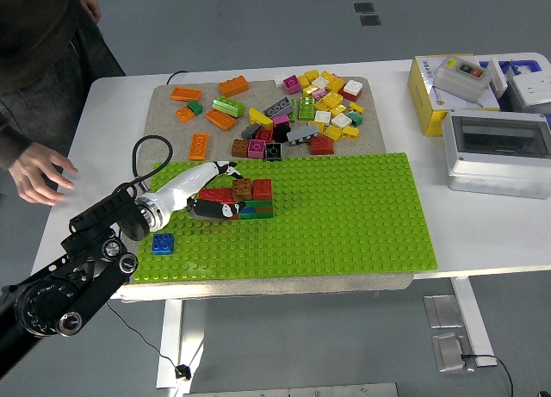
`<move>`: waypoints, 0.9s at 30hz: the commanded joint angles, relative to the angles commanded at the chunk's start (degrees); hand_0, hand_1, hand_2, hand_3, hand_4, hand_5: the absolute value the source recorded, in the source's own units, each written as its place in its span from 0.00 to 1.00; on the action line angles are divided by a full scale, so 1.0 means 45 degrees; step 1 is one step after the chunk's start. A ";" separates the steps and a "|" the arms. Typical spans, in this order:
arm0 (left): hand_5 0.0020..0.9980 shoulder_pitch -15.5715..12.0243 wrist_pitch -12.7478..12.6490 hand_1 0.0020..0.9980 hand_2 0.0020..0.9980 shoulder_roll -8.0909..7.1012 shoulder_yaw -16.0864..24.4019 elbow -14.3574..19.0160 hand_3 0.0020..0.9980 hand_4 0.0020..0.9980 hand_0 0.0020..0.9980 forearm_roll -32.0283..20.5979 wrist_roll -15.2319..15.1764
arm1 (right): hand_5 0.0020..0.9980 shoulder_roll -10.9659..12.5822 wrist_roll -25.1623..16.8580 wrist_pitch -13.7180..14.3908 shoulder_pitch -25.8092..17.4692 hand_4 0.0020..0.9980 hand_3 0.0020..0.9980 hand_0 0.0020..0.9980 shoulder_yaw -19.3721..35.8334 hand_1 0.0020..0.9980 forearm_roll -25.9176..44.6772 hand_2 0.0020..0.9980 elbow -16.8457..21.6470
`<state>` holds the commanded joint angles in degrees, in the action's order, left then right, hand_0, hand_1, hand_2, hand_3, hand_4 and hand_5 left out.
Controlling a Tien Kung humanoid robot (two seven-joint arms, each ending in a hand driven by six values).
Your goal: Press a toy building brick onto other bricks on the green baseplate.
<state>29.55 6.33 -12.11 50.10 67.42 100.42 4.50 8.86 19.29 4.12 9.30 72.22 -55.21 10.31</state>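
Left arm only: black jointed arm (73,276) enters from the lower-left corner and reaches up and right over the desk (482,233). White forearm section (176,189) runs from a silver wrist collar to the black-and-white five-fingered hand (215,206). Black cable loops up over the wrist. The hand lies low and sideways, open, fingers (228,212) extended to the right and spread apart on both sides of the brown brick on the stack.

Person at far left: bare open hand (39,173) with fingers spread, hovering off the desk's left edge, dark sleeve above it, touching nothing.
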 joint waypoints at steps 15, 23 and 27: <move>0.48 -0.0210 0.0298 1.00 1.00 -0.0200 0.0733 0.0875 0.82 0.86 1.00 0.0297 0.0140 | 1.00 0.0015 -0.0004 -0.0002 -0.0017 0.62 0.74 0.71 0.0000 0.64 -0.0014 0.40 0.0000; 0.57 -0.0843 0.0660 1.00 0.99 -0.1160 0.1577 0.3129 0.66 0.88 1.00 0.0604 0.0624 | 1.00 0.0049 -0.0040 0.0025 -0.0082 0.62 0.74 0.71 -0.0010 0.64 0.0080 0.40 0.0000; 0.63 -0.0941 0.0694 1.00 0.98 -0.1312 0.1507 0.4087 0.62 0.88 1.00 0.0836 0.0754 | 1.00 0.0050 -0.0021 0.0010 -0.0087 0.62 0.74 0.71 0.0059 0.64 -0.0023 0.40 0.0000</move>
<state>25.32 9.45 -18.01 56.88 85.81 104.18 7.89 9.09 19.19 4.16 8.91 72.48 -55.31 10.31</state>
